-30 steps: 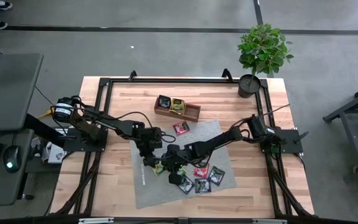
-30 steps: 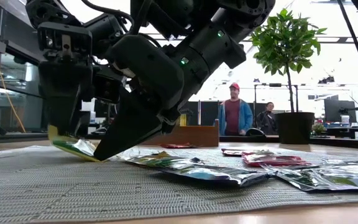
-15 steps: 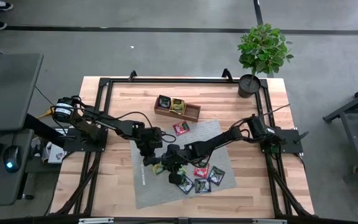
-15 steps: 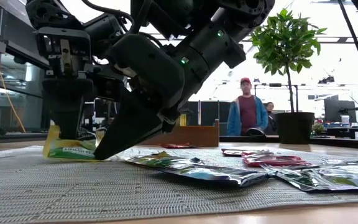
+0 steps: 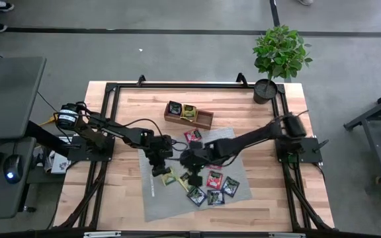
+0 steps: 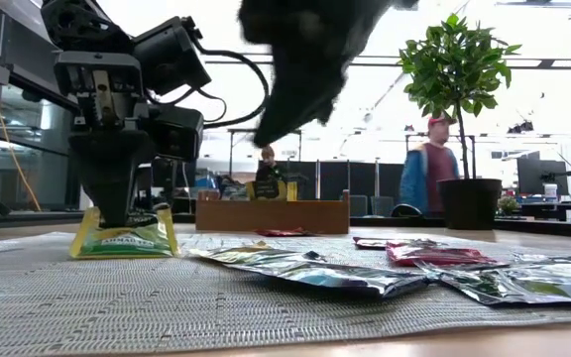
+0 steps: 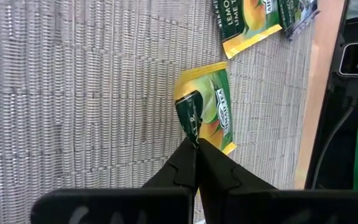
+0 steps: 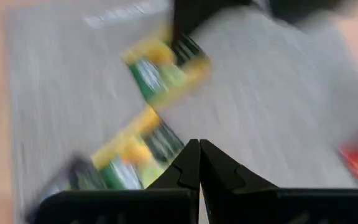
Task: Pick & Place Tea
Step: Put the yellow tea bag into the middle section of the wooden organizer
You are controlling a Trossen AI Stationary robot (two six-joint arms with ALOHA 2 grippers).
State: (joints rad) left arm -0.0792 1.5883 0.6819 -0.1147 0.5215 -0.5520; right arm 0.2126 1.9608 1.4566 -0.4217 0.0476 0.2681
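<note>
My left gripper (image 6: 115, 213) is shut on a yellow-green tea sachet (image 6: 122, 238) that stands on edge on the left part of the grey mat (image 5: 233, 142). In the left wrist view the sachet (image 7: 211, 109) reaches away from the shut fingertips (image 7: 195, 144). My right gripper (image 6: 266, 134) hangs shut and empty above the mat, to the right of the sachet; its own view is blurred (image 8: 199, 144). Several more tea sachets (image 5: 210, 188) lie flat on the mat, and a second yellow one (image 7: 247, 28) lies close by. My left gripper pinches the sachet's upper edge (image 7: 190, 121) between its two fingers. The fingers come from above, slanting down. The sachet stands upright below them, its lower edge (image 6: 122, 254) on the mat, and its gripped end is bent up.
A brown wooden tray (image 5: 204, 121) with sachets in two compartments stands behind the mat. A red sachet (image 5: 192, 136) lies at the mat's far edge. A potted plant (image 5: 280, 56) stands at the far right corner. People (image 6: 429, 174) move in the room beyond.
My left gripper has shut on the yellow-green sachet, which has tipped from a low slant to upright on its lower edge. My right gripper, shut throughout, has left the sachet's side and risen well clear of the mat.
</note>
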